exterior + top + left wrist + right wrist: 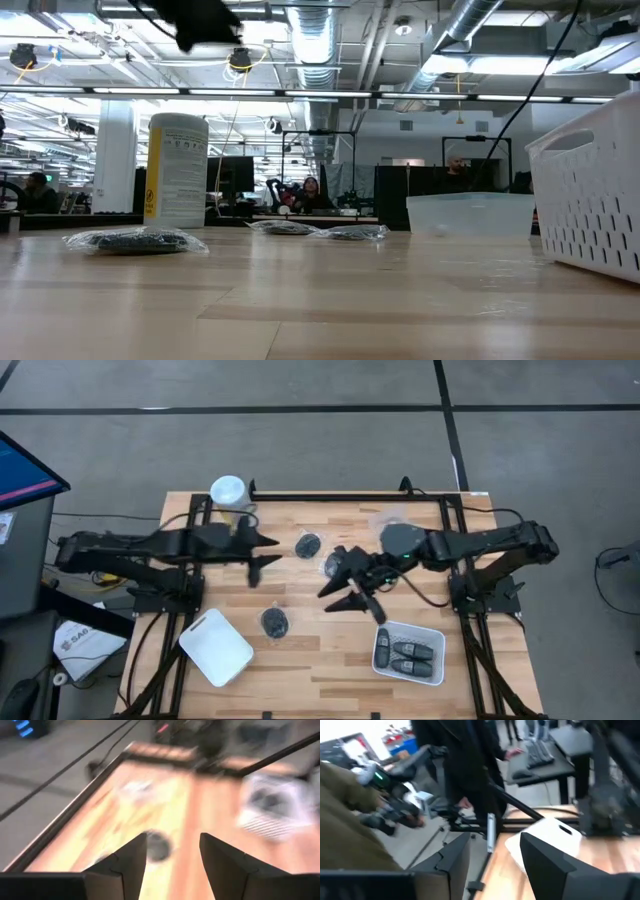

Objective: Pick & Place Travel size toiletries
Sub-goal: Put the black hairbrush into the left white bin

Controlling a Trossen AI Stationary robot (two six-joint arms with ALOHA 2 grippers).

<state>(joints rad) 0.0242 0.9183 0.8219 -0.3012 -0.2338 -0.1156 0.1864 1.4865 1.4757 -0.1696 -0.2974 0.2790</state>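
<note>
While both end effectors hang partly open and empty, the left end effector should descend straight over the flat dark bagged disc on the wooden tabletop; the right end effector is moving above the tabletop.

Open-plan lab/office: exposed silver ceiling ducts w/ strip lights overhead, desks w/ dark monitors far behind, seated people, light wood-plank worktop on grey concrete floor.
</note>
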